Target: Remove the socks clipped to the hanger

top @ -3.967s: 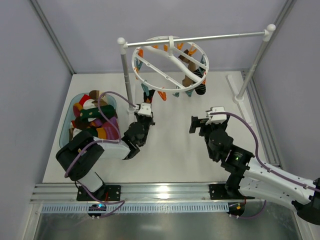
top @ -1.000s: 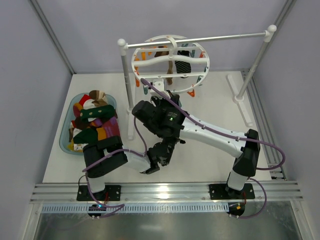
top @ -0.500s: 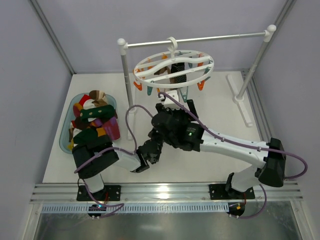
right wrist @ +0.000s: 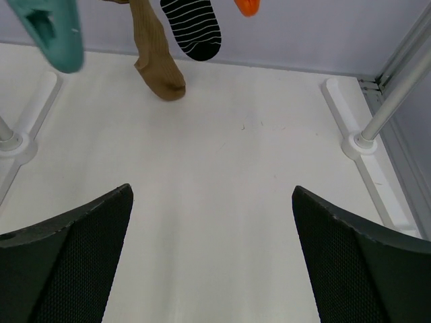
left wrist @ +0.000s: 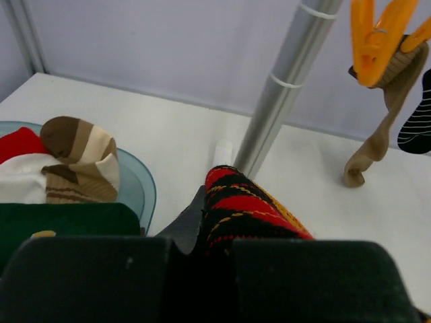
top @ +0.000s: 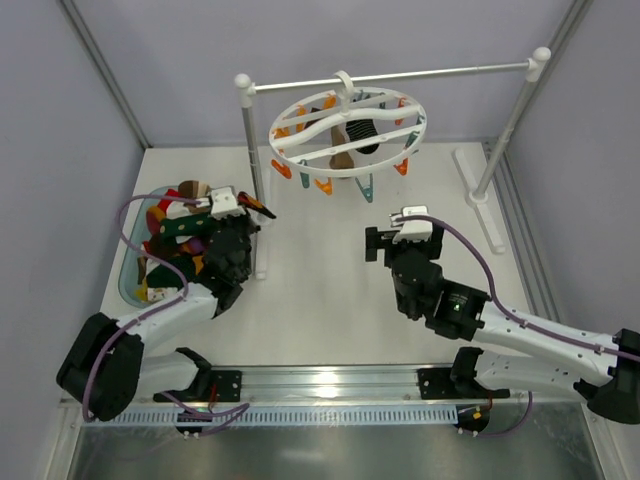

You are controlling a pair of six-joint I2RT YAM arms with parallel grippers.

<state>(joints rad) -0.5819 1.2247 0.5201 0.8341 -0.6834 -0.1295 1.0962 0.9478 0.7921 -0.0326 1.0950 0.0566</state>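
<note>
The left pincer (left wrist: 215, 235) is clamped on the red diamond sock (left wrist: 249, 208), with the teal bin (left wrist: 138, 192) just to its left and below. I judge this the drop-off step. Next it should swing over the bin and part. The right pincer (right wrist: 212, 192) stands apart and empty. Ahead and above it, the brown sock (right wrist: 155, 67) and striped sock (right wrist: 192, 27) hang from the hanger (top: 274, 132).

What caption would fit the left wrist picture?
Left gripper shut on a red diamond sock; brown sock hangs from orange clip.
</note>
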